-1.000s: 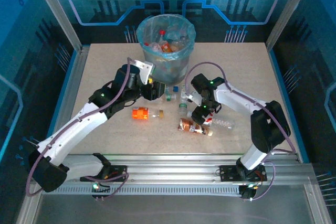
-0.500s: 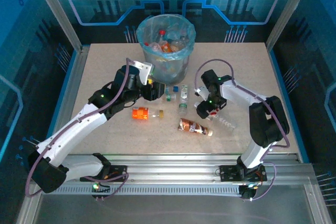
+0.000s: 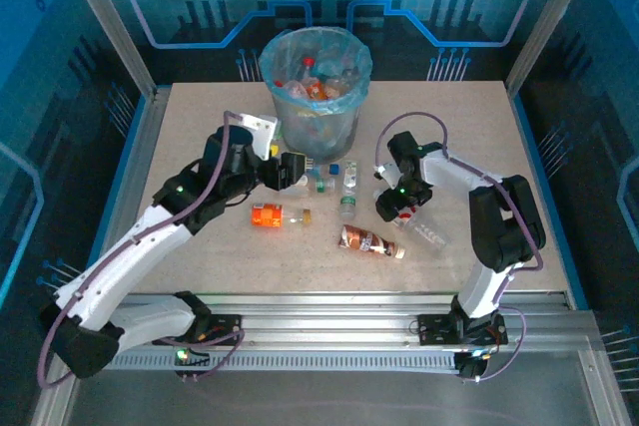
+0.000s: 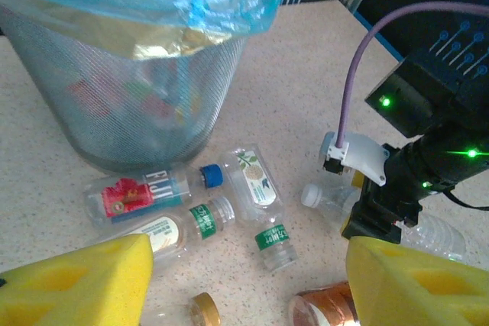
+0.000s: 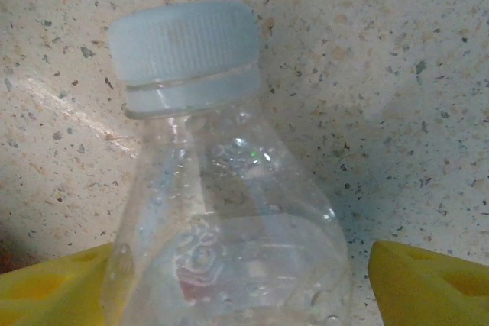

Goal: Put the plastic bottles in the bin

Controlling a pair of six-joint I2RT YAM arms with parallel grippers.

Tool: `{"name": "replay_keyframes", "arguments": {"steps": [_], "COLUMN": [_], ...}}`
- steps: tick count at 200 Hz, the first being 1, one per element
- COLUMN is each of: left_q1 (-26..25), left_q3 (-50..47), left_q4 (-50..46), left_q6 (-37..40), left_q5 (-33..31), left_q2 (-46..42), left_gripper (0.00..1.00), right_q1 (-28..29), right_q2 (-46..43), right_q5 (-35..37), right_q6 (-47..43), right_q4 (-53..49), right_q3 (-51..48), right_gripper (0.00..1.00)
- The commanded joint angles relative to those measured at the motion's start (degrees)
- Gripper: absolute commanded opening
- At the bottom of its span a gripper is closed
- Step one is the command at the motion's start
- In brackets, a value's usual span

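The bin (image 3: 316,87), grey mesh with a light-blue liner, stands at the back centre with several bottles inside. More plastic bottles lie on the table in front of it. They include a Fiji bottle (image 4: 141,195), a green-banded one (image 4: 183,225), a white-labelled one (image 4: 260,188), an orange-labelled one (image 3: 272,215) and a brown one (image 3: 371,241). My left gripper (image 3: 292,169) hovers open by the bin's base, nothing between its yellow pads (image 4: 76,284). My right gripper (image 3: 397,209) is open, straddling a clear bottle (image 5: 221,211) with a pale cap. The left pad (image 5: 46,284) is at the bottle's side, and the right pad (image 5: 432,284) stands apart from it.
The right gripper's black body (image 4: 397,188) stands low among the bottles in the left wrist view. The orange-labelled bottle's gold cap (image 4: 205,309) lies near the left gripper. Metal frame rails border the table (image 3: 200,117) at the left, right and front.
My right gripper moved right, staying over the clear pale-capped bottle, and its jaws have narrowed. My left arm drew back a little to the left.
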Motion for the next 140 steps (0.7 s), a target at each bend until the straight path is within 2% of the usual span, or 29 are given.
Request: {"name": "replay_keyframes", "arguments": {"steps": [1, 25, 45, 102, 140], "left_q1": [-0.3, -0.3, -0.3, -0.1, -0.1], "left_q3": [1.7, 1.8, 1.9, 0.6, 1.0], "left_q4": [-1.4, -2.4, -2.5, 1.0, 3.4], "left_q6": [0.4, 1.0, 1.3, 1.1, 1.5], "left_q5": [-4.0, -7.2, -10.6, -20.0, -21.6], "left_q2": [-3.3, -5.9, -8.7, -16.2, -15.9], "left_gripper": [0.69, 0.7, 0.7, 0.71, 0.71], "right_q1": [-1.1, -1.2, -1.1, -0.5, 4.8], "right_q2": [0.8, -0.3, -3.4, -21.1, -30.8], "right_q5": [-1.0, -0.8, -1.3, -0.7, -2.9], "right_q6": [0.6, 1.3, 2.1, 4.6, 4.9], "right_q4": [0.2, -0.7, -0.8, 2.9, 9.1], "right_q3": [1.2, 2.1, 2.1, 1.6, 6.7], "right_gripper": [0.76, 0.67, 0.66, 0.59, 0.56]}}
